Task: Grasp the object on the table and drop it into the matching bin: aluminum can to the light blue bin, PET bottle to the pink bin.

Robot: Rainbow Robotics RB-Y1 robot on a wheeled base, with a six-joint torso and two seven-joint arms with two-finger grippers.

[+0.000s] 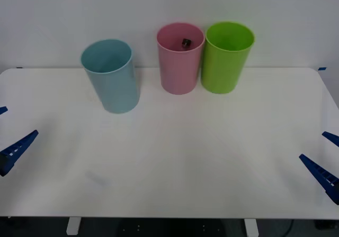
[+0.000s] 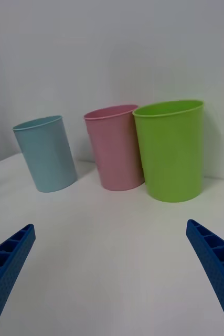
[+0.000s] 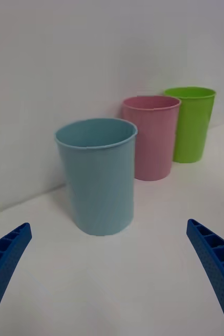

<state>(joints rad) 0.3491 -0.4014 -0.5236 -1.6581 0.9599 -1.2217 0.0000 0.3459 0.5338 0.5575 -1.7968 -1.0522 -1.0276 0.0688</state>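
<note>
We are seeing the small PET bottle (image 1: 186,43) with its black cap lying inside the pink bin (image 1: 180,67). This bin is standing upright on the white table (image 1: 175,157), and the light blue bin (image 1: 112,81) is standing apart.

Left pincer (image 1: 6,136) and right pincer (image 1: 327,157): blue plastic fingers (image 3: 216,268), tapered to points, ribbed with open lattice cells.

Plain white wall (image 1: 169,4) behind; dark floor (image 1: 159,227) below, seemingly; even light.
</note>
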